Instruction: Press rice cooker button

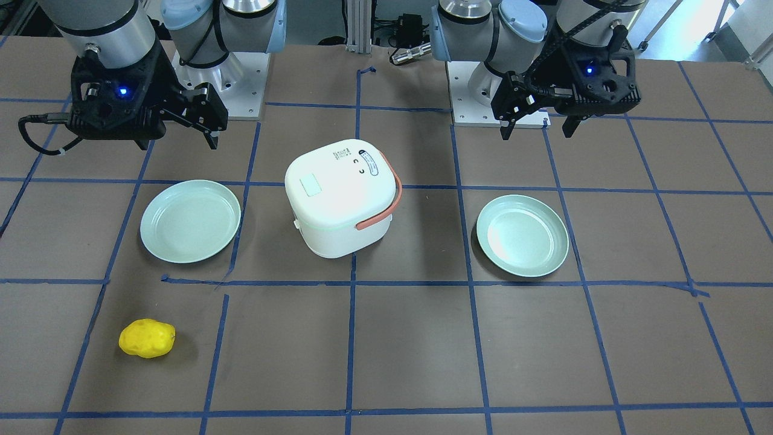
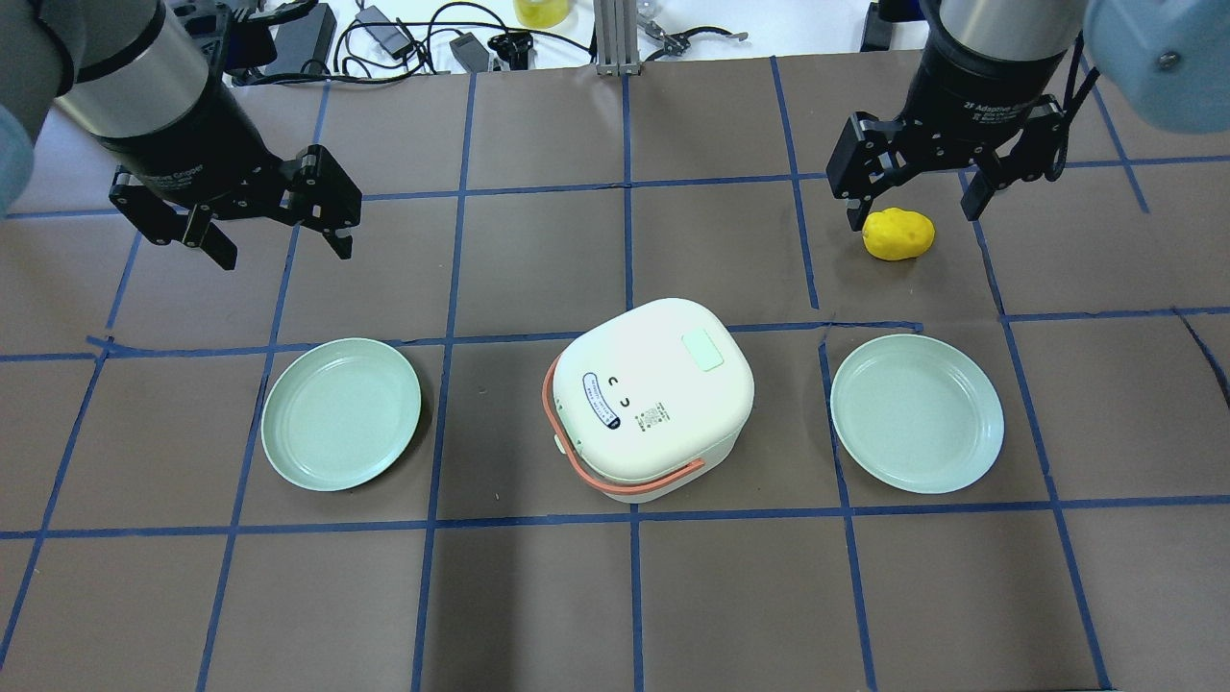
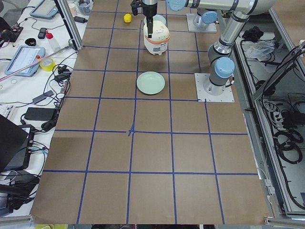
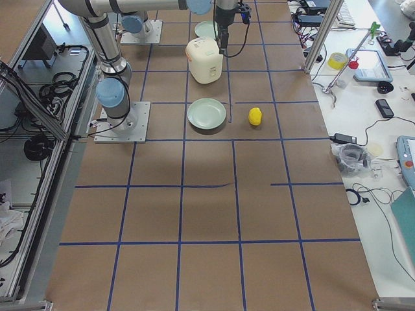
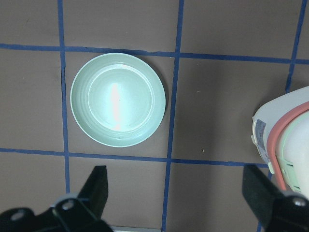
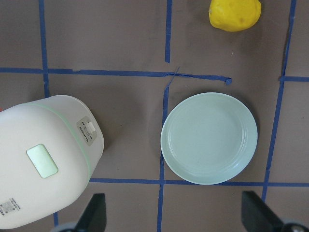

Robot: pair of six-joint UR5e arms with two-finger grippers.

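The white rice cooker (image 2: pixel 658 399) with a salmon handle stands at the table's middle, lid shut. A pale green square button (image 2: pixel 702 350) sits on its lid, also seen in the front view (image 1: pixel 312 184). A small white button (image 6: pixel 88 127) shows on its side panel in the right wrist view. My left gripper (image 2: pixel 274 235) is open and empty, hanging above the table beyond the left plate. My right gripper (image 2: pixel 913 197) is open and empty, hanging above the table, away from a yellow potato-like object (image 2: pixel 898 234). Neither gripper touches the cooker.
Two pale green plates flank the cooker: one on my left (image 2: pixel 341 413) and one on my right (image 2: pixel 917 413). Blue tape lines grid the brown table. Cables and tools lie along the far edge (image 2: pixel 404 29).
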